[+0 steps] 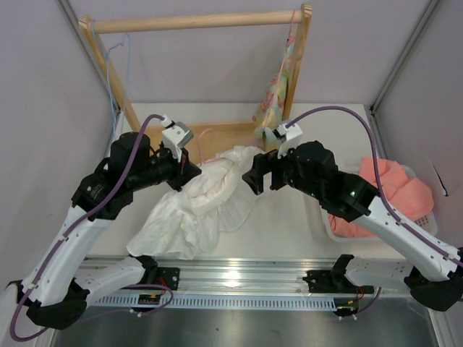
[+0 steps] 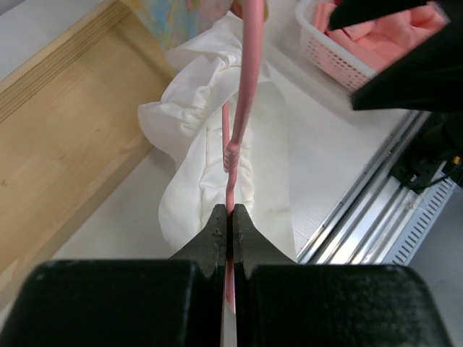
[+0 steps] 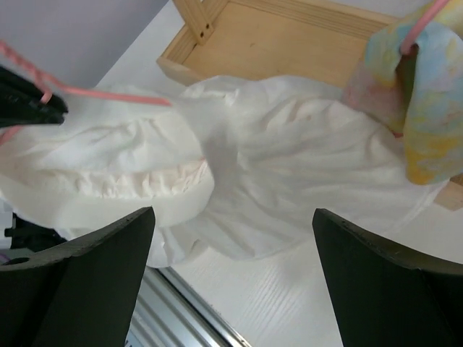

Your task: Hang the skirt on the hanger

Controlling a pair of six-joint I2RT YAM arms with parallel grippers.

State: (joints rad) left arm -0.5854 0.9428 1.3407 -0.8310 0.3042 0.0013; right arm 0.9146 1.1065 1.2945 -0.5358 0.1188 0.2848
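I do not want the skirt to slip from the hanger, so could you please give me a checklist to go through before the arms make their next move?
1. Hold on the hanger: ok. The left gripper has its jaws shut on the pink wire.
2. Right gripper ready to grasp: ok. Its jaws stand wide open above the skirt, with nothing in them.
3. Hanger passed inside the skirt: cannot tell. The wire meets the fabric, but folds hide its end.
4. Skirt carried by the hanger: ok. It hangs from the wire, above the table.
5. Skirt opening visible for the right gripper: cannot tell.
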